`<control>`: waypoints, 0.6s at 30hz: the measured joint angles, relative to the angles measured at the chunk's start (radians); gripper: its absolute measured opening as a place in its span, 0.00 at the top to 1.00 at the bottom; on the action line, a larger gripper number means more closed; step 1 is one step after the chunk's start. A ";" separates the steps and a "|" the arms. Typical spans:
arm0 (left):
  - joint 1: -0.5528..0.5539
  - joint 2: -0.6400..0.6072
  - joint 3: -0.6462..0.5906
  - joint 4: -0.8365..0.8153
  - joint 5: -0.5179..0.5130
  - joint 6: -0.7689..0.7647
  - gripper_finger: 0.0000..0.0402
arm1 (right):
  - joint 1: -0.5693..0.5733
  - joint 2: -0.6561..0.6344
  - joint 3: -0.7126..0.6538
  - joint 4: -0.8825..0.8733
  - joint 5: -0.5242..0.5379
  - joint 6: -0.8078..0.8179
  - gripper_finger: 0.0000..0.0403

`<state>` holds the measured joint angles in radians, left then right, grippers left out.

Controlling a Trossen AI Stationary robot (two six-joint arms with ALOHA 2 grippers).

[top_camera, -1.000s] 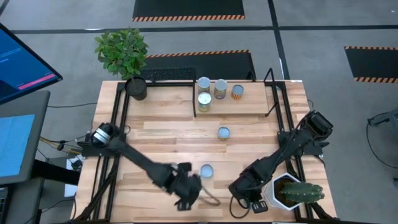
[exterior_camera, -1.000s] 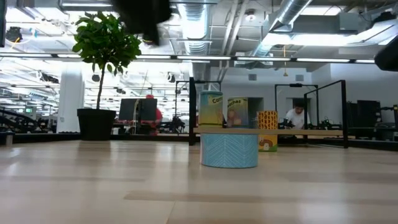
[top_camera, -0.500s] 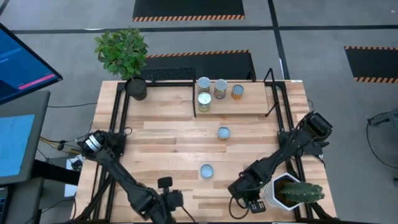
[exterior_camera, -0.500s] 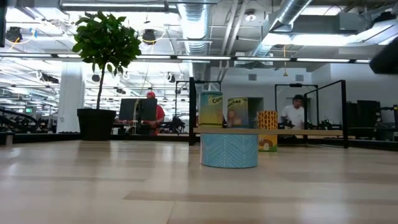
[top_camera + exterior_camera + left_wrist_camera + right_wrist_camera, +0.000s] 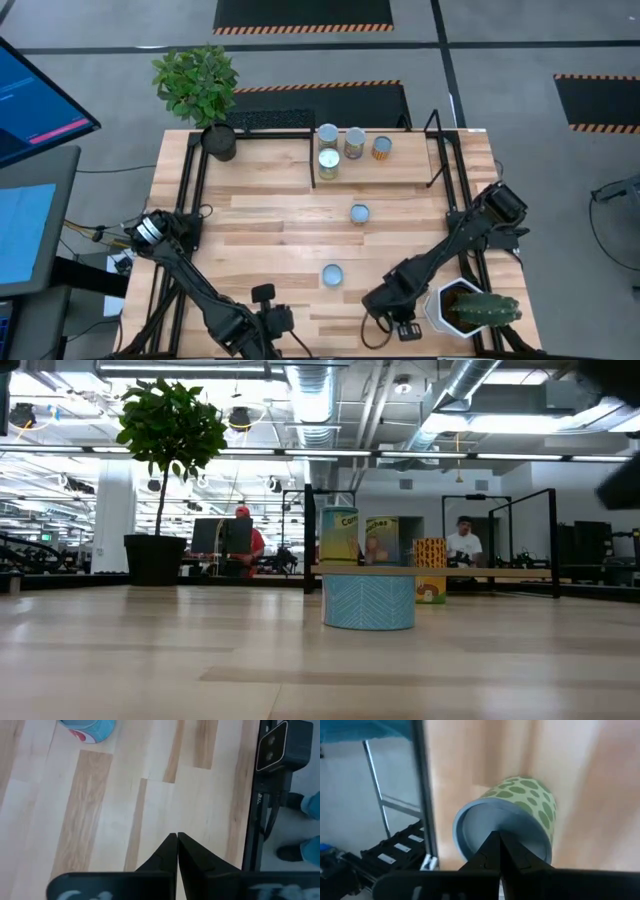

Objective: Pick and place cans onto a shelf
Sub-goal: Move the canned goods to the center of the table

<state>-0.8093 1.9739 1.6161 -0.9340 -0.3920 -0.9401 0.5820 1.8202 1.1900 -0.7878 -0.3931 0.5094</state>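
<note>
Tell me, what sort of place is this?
Probably a robotics lab or workshop hall: a light wooden work table on a grey floor with hazard-striped black mats, exposed silver ceiling ducts, and more black-framed workstations behind.

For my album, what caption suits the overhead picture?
Four cans on the shelf, two cans waiting on the table, both robot arms pulled back to the near edge.

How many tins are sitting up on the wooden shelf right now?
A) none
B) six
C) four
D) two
C: the overhead view shows four cans on the shelf board, three in a row along the back and one in front of them, while two more stand on the table nearer the arms.
</note>
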 joint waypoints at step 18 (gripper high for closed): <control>0.000 0.000 0.000 -0.002 -0.044 0.012 1.00 | -0.304 -0.011 0.000 -0.222 0.082 -0.268 0.96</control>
<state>-0.8089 1.9739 1.6161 -0.9360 -0.4357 -0.9277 0.2779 1.8091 1.1896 -1.0099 -0.3115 0.2409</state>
